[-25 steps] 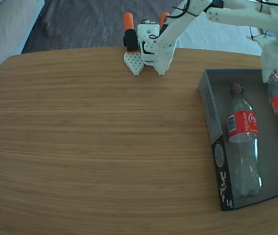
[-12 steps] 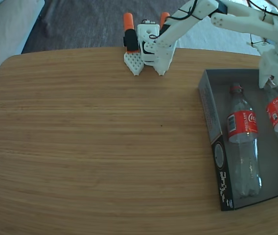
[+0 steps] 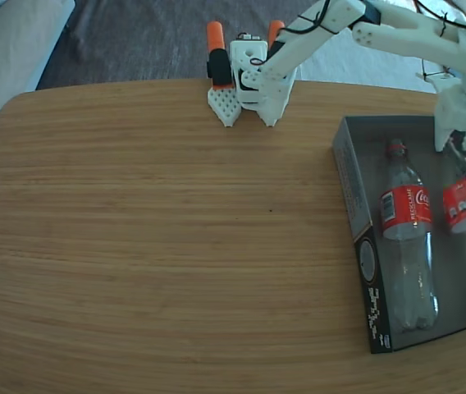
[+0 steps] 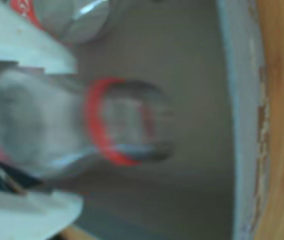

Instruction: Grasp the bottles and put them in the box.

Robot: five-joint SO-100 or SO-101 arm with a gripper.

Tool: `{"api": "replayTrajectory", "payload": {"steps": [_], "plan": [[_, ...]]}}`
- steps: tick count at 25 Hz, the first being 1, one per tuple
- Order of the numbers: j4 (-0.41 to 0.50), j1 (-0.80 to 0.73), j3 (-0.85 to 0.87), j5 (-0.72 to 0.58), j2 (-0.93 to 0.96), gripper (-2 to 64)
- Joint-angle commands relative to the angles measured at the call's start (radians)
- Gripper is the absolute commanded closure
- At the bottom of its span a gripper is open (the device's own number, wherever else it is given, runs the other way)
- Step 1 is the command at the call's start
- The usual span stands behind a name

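Gripper (image 3: 454, 141) round 2nd bottle's (image 3: 465, 205) neck, in box (image 3: 348, 164).

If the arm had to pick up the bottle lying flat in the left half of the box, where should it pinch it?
Probably at the neck, just below the red ring, coming straight down from above. That bottle lies flat in the box, neck toward the far wall, and the neck is its narrowest part. The box wall beside it likely blocks a sideways approach.

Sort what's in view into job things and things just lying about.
Job:
left bottle, lying in the box
right bottle, neck in the hand, in the box
box

Lying about:
nothing loose on the table; the orange clamps only hold the arm's base
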Motion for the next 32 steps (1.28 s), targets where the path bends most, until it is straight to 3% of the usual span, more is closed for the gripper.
{"api": "replayTrajectory", "payload": {"steps": [1,8,13,22,29,32], "plan": [[0.023,0.0,-0.043,0.018,0.037,24.8],[0.035,0.049,-0.055,0.023,0.046,28.2],[0.043,0.216,-0.046,0.023,0.129,31.2],[0.215,0.578,-0.038,0.021,0.296,32.0],[0.198,0.718,0.27,0.051,0.526,38.7],[0.124,0.788,0.422,0.133,0.655,41.4]]}}
